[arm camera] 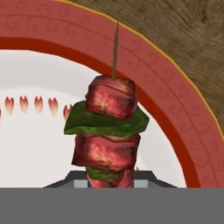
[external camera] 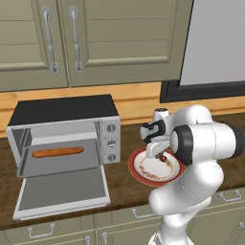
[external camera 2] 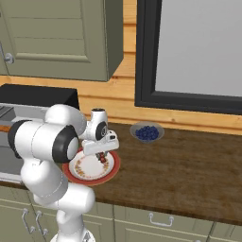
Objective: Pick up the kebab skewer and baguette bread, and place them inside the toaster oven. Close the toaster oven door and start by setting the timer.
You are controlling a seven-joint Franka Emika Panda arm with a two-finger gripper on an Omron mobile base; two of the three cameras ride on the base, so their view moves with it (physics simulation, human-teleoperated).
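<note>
A: Where is the claw [external camera: 162, 156]?

B: Over the plate [external camera: 143, 178], pointing down. In the right base view the claw [external camera 2: 102, 157] hangs over the plate [external camera 2: 80, 178], toward its right side.

A: Spread or pressed together?

B: It is pinching the skewer [arm camera: 110, 131]. The hand view has the meat rising from between the dark finger tips, with red chunks, green pieces between them and the thin stick poking out past the last chunk. In the left base view the skewer [external camera: 164, 157] is a small dark red spot under the hand.

A: Is the skewer lifted off the plate?

B: I cannot tell. The plate [arm camera: 175, 109] lies right behind it, red rim and white middle with small red marks, but no view shows a clear gap or contact.

A: And the baguette [external camera: 57, 152]?

B: Inside the oven [external camera: 64, 131], lying lengthwise on the tray, left of the plate.

A: The door [external camera: 62, 191]?

B: Dropped fully open, flat out toward the front edge of the table [external camera: 122, 189]. The three knobs sit on the oven's right panel, near the plate.

A: Anything else on the table?

B: A bowl of blue berries [external camera 2: 147, 132], behind and to the right of the plate, well apart from the claw. Cabinets [external camera: 86, 38] hang above the oven.
</note>
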